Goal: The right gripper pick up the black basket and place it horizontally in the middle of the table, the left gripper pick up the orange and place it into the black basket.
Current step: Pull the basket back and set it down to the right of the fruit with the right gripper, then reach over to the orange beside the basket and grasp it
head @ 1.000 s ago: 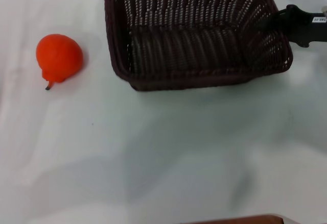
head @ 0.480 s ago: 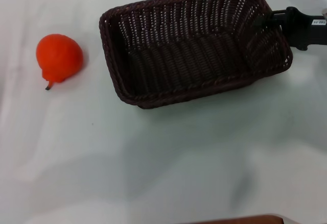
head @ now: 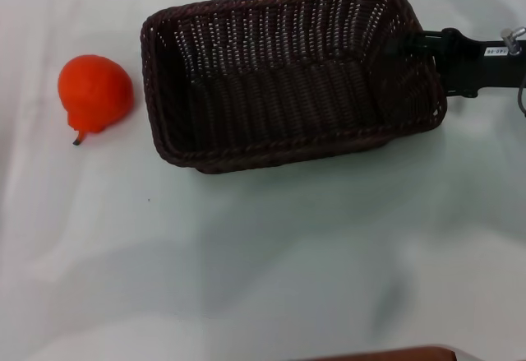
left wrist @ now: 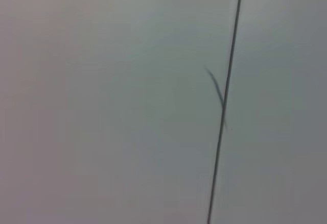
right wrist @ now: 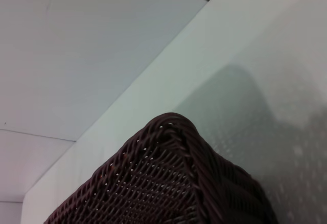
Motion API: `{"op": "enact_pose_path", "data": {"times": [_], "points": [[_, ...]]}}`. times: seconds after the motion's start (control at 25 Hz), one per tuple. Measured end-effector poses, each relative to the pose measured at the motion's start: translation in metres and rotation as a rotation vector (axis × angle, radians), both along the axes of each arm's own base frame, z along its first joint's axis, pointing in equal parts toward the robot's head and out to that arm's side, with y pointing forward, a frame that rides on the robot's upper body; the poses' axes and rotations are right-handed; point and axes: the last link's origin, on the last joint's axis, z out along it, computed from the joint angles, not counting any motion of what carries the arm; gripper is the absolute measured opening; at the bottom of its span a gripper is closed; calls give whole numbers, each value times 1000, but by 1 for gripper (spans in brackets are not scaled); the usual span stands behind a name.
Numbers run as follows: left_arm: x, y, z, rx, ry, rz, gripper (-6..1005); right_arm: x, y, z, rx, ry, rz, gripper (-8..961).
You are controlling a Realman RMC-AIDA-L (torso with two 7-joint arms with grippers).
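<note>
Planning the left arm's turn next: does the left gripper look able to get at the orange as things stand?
Probably yes: the orange sits alone on the table, left of the black basket; the left gripper isn't in view.

We are looking at what seems a plain indoor test room or lab: a bare pale worktop (head: 246, 262) is filling the head view, and pale panelled surfaces with thin seams (left wrist: 225, 101) are showing in the wrist views

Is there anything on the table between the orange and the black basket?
No. In the head view, only bare table separates the orange from the black basket.
</note>
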Motion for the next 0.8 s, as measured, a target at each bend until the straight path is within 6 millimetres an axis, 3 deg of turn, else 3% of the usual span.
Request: {"op": "enact_pose_path", "data": {"times": [0.08,0.2,0.44,0.6,0.8], "points": [[1,1,-1,-16,-17,-6,840,2,-3,5,10,-2,2,868],[-2,2,-1,-85,-53,-12,840,4,-7,23,57,-9,26,896],[-16,7,3,-376,-63,-9,839,-1,-14,95,317,-11,202,913],[-19,10,4,-557,-57,-9,839,-5,-22,135,621,-44,428,910],[-17,14,-5,-671,-19,4,839,1,-25,136,798,-98,543,908]]}}
